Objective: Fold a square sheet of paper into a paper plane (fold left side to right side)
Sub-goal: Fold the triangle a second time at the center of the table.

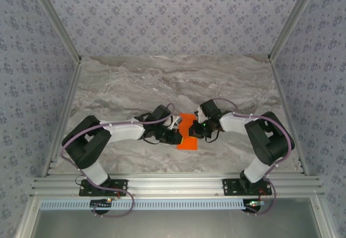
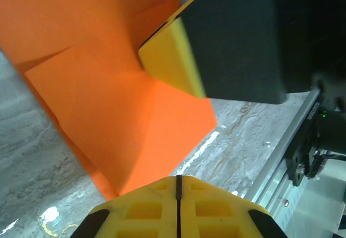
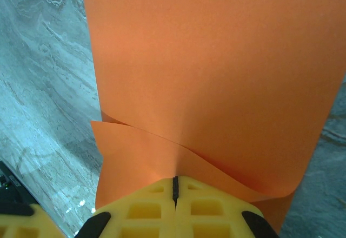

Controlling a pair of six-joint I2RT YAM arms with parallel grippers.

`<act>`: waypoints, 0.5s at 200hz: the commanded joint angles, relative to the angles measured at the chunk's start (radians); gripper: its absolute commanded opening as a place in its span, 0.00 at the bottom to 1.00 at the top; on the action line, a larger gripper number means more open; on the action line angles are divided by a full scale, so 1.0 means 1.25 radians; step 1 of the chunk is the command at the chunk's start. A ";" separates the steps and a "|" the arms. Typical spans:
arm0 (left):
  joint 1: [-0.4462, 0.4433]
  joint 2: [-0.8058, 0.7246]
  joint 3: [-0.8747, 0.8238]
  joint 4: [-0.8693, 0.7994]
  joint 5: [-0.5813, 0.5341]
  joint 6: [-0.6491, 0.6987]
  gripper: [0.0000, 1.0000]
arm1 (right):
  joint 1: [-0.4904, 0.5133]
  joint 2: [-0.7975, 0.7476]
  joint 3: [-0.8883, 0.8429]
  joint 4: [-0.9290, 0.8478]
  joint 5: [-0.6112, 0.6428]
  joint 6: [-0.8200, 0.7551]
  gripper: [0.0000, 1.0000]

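Step in hand: side-to-side fold. Left jaws are shut at the paper's edge; right jaws pinch the paper [image 1: 188, 138]. Next move likely needs edge alignment, then creasing.

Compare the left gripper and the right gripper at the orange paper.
The right gripper pinches the orange paper, which puckers at its tips; the left gripper sits at a corner of the paper, and a grip there cannot be told. From above, the left gripper reaches the paper from its left side, the right gripper from its right. Both are shut and have yellow fingers.
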 commanded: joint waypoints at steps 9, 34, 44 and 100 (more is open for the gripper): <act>0.000 0.035 0.016 -0.003 0.020 0.027 0.07 | -0.009 0.020 0.006 -0.058 0.045 -0.015 0.00; -0.002 0.055 0.011 -0.018 -0.005 0.033 0.07 | -0.006 0.013 0.006 -0.044 0.034 -0.012 0.00; -0.002 0.063 0.011 -0.027 -0.013 0.036 0.07 | -0.006 0.007 0.006 -0.035 0.032 -0.009 0.00; -0.020 0.086 0.008 -0.075 -0.070 0.046 0.07 | 0.007 -0.062 0.009 -0.045 0.040 -0.017 0.00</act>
